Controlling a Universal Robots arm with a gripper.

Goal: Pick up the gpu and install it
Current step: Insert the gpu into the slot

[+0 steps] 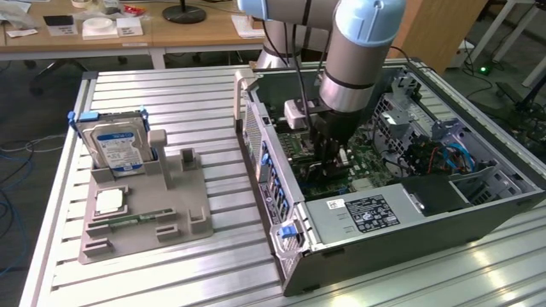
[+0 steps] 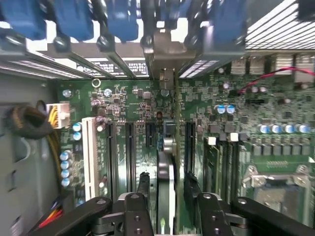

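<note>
Inside the open computer case point(image 1: 477, 192), the gpu point(image 2: 166, 184) stands on edge on the motherboard point(image 2: 275, 142), between the slightly parted jaws of the gripper point(image 2: 167, 189).

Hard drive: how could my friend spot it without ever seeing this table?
Left of the open computer case in the exterior view lies a grey holder. The hard drive stands upright at its far end, the only boxy part with a blue-white label.
</note>
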